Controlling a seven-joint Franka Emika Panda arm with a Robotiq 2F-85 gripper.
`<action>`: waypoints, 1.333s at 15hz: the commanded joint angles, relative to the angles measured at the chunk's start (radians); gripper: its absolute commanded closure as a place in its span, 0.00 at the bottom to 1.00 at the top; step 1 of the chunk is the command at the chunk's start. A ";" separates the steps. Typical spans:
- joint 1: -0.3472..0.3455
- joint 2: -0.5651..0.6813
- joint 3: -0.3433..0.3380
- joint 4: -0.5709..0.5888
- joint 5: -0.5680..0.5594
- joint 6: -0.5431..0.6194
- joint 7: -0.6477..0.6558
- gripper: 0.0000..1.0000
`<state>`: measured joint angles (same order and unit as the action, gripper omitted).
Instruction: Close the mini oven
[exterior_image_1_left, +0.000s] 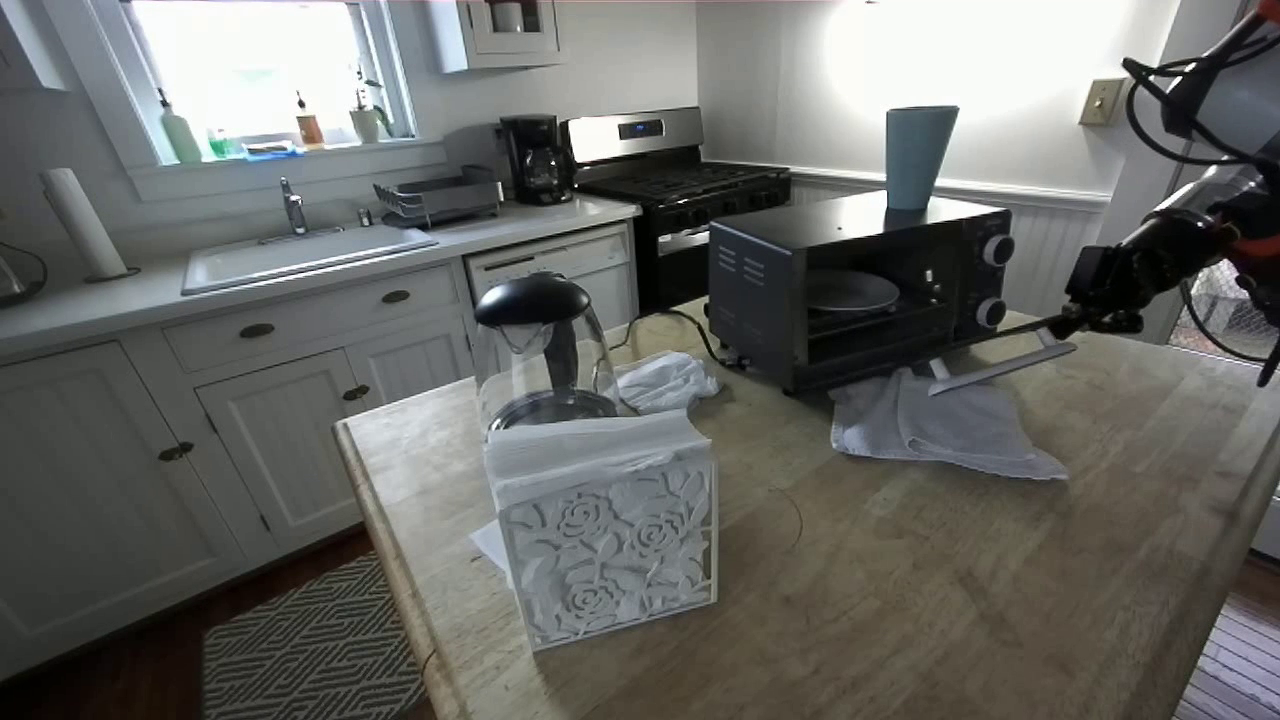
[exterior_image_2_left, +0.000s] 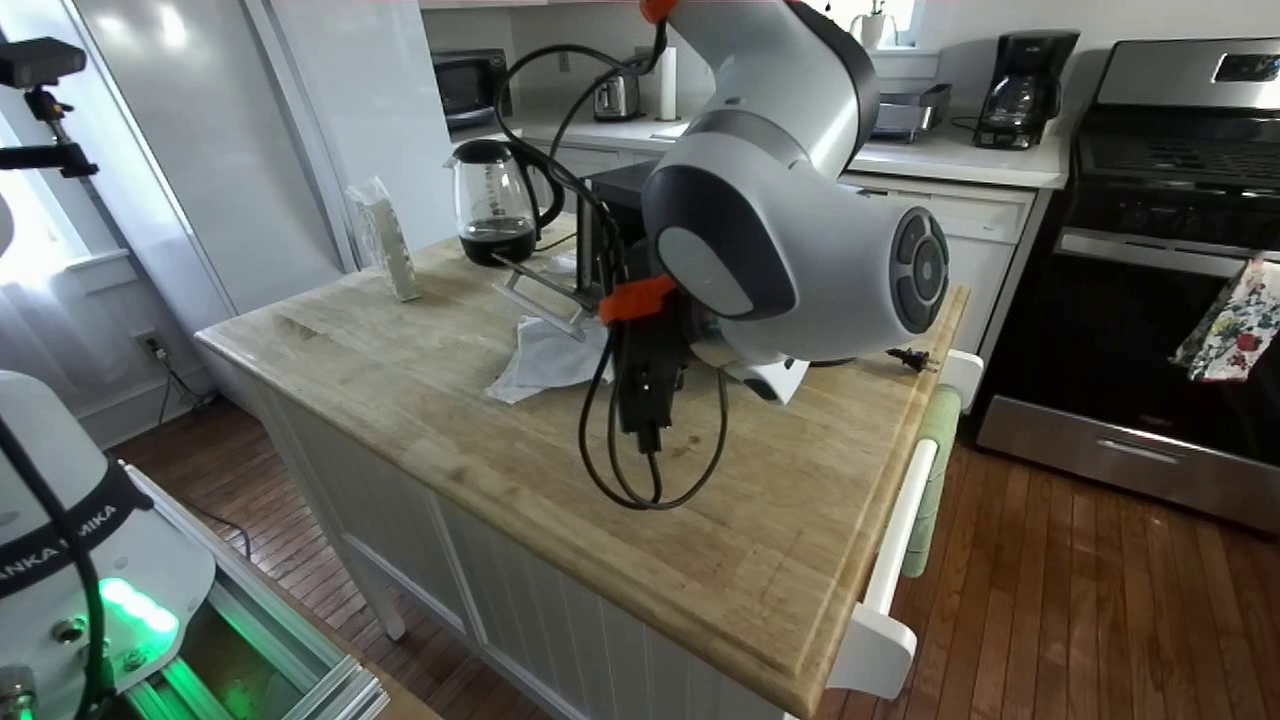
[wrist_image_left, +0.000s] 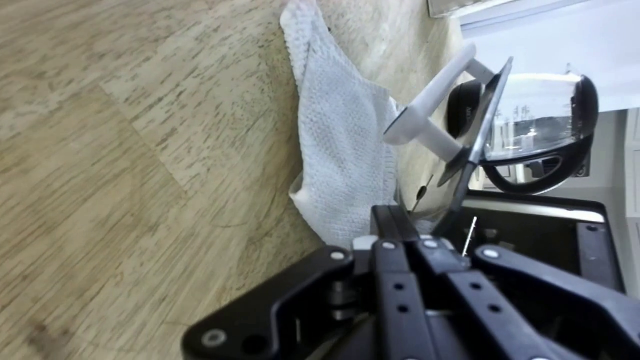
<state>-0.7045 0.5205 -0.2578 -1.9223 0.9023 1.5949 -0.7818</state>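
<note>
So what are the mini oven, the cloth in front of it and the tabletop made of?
The mini oven looks like dark-painted sheet metal, judging by its smooth panels and light sheen. The cloth seems cotton or similar, matte, with a nubbly texture and folds. The tabletop appears wooden: grain and a board seam show, and faint gloss suggests sealing.

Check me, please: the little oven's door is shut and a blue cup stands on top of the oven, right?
Not quite: the mini oven has its door open, tilted outward, as the wrist view shows. The blue cup does stand on top.
</note>
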 joint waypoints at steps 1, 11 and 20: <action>-0.018 0.014 0.020 0.035 0.095 -0.054 -0.045 1.00; 0.003 0.015 0.007 0.048 0.325 -0.058 -0.125 1.00; 0.086 -0.118 -0.073 -0.067 0.076 0.005 -0.078 1.00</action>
<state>-0.6638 0.5080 -0.2841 -1.9016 1.0772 1.5609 -0.8730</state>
